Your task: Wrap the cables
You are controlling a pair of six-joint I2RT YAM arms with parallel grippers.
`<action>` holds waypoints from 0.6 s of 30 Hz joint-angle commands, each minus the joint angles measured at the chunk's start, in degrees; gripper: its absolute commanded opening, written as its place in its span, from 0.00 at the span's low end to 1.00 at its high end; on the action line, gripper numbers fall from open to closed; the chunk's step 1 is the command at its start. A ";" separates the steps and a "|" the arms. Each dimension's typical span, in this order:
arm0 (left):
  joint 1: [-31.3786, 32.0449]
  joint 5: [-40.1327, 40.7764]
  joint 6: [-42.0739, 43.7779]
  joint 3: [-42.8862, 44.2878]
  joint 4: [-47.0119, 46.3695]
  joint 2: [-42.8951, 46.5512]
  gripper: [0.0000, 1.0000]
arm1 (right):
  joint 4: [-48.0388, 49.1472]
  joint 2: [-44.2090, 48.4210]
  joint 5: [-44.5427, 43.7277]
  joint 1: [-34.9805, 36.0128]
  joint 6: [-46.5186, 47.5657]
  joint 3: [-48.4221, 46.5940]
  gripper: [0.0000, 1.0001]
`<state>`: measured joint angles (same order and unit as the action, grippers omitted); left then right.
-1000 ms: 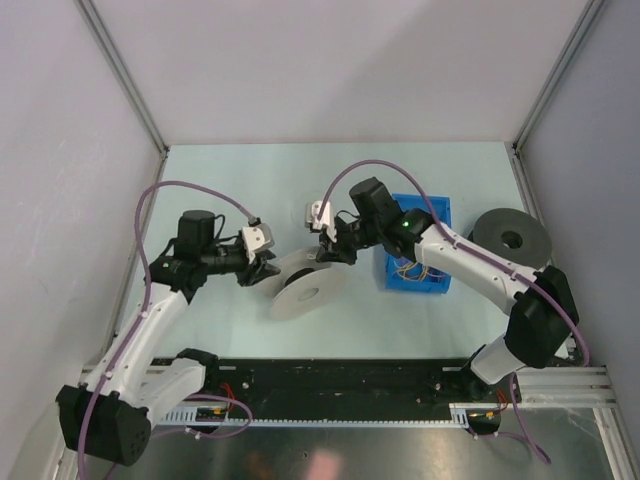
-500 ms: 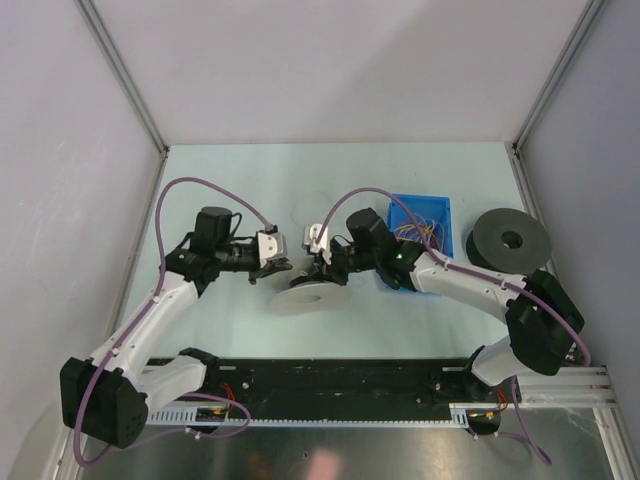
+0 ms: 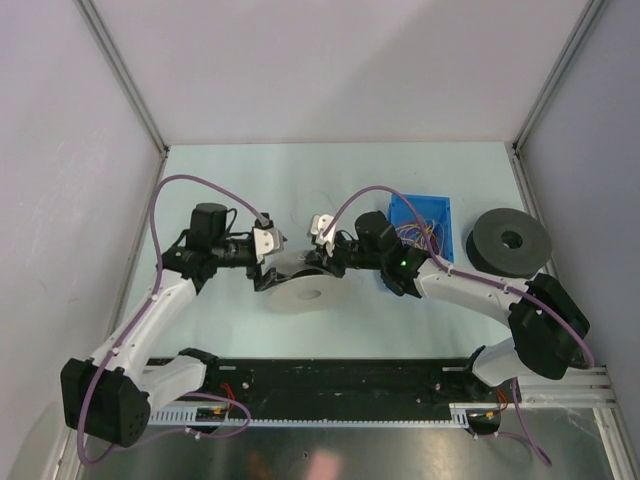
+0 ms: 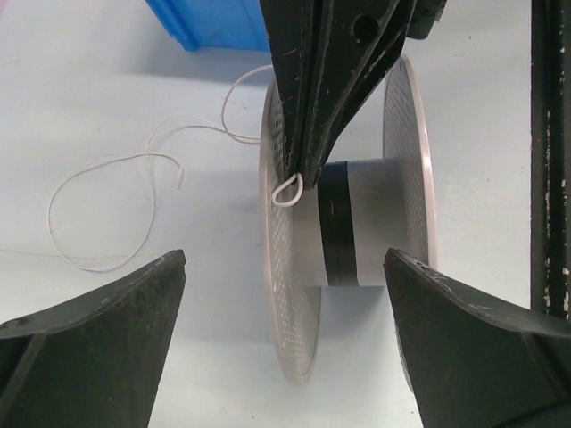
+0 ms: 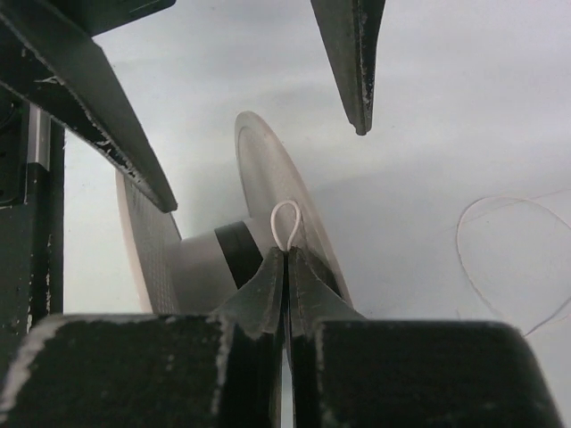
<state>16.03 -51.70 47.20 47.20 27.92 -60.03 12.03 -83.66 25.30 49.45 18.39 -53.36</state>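
Note:
A white spool [image 3: 300, 290] with perforated flanges and a black band on its core [image 4: 337, 223] stands on edge on the table between the arms. My right gripper [image 5: 286, 254] is shut on a small loop of thin white wire [image 5: 285, 223] right at the spool's core. The rest of the wire [image 4: 107, 178] trails loose over the table. My left gripper [image 4: 284, 259] is open, with its fingers either side of one flange and not touching it. The yellow and orange cables [image 3: 425, 232] lie bunched in the blue bin [image 3: 441, 208].
A black reel [image 3: 511, 240] lies flat at the right, beyond the bin. The black rail [image 3: 350, 380] runs along the near edge between the arm bases. Grey walls close the table in at the left, back and right.
The left gripper has let go and opened wide. The spool still stands on edge on the table. Both grippers moved slightly toward each other.

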 commanded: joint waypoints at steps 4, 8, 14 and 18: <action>-0.30 -3.21 -2.22 3.84 -2.05 -2.78 0.90 | 5.38 1.65 -1.89 0.62 -1.54 0.84 0.00; -0.08 -6.89 -2.93 4.53 -2.09 -4.48 0.62 | 5.10 1.53 -1.67 0.97 -1.50 1.01 0.00; 0.78 -8.45 -3.54 4.75 -2.13 -6.12 0.51 | 5.06 0.91 -2.30 1.50 -1.57 1.07 0.00; 1.59 -8.28 -3.42 4.47 -2.09 -6.24 0.50 | 5.60 0.38 -2.60 1.65 -1.88 1.07 0.00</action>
<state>16.84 -57.43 43.94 49.54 27.27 -66.15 14.94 -83.66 23.75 50.63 17.50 -52.38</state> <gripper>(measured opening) 0.510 0.020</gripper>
